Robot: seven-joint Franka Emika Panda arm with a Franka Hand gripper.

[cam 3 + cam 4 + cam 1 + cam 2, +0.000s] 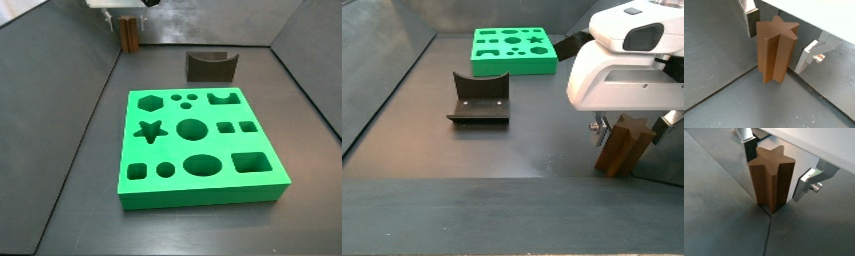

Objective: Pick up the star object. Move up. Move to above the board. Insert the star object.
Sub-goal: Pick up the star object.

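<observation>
The star object [774, 52] is a tall brown post with a star-shaped top. It stands upright on the dark floor near a corner of the grey walls. It also shows in a wrist view [769, 178] and in both side views [130, 36] [623, 150]. My gripper [777, 46] [776, 173] is lowered over the post with one silver finger [751, 22] on each side. A small gap shows at each finger, so it is open. The green board [201, 192] [516, 66] lies apart from it, its star hole [151, 129] empty.
A dark grey block with a curved notch [210, 66] [480, 98] stands on the floor apart from the post and the board. Grey walls [67, 90] close in the floor, and the post stands close to one of them.
</observation>
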